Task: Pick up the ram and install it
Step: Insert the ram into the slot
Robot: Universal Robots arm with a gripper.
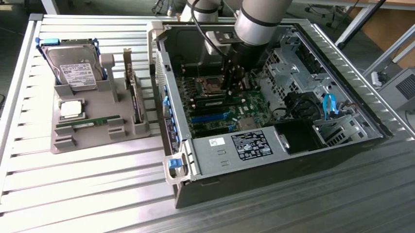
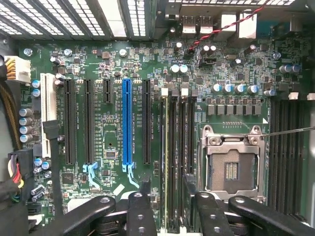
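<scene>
In the exterior view, the arm reaches down from the top centre of the frame into the open computer case [image 1: 272,111], and its gripper [image 1: 232,80] hangs just above the motherboard [image 1: 224,104] near the middle of the picture. The wrist view looks straight down onto that board, with the gripper [image 2: 166,189] at the bottom centre of the frame; its fingers [image 2: 145,186] stand spread apart and pinch nothing. Between and beyond them run the memory slots [image 2: 179,147], and in one of these a ram stick [image 2: 166,152] shows edge-on as a thin pale-green line, apparently seated, though how fully it is pressed home cannot be told. The spread jaws directly over that slot fit a stick set down and let go there, since a module must go in upright and in line with its slot. Just to the right in the wrist view lies the empty processor socket [image 2: 231,167] with its metal frame, so the slots beside it are easy to place. In the exterior view, at the left of the frame, a grey holder tray [image 1: 97,128] sits on the slatted table [image 1: 77,194] right beside the case. It keeps parts upright or flat in fixed seats for easy grasping: a hard drive [image 1: 75,68] at its upper end, a silver processor chip [image 1: 71,109] in the middle, and a second ram stick [image 1: 89,122] lying flat in its groove near the lower edge.
</scene>
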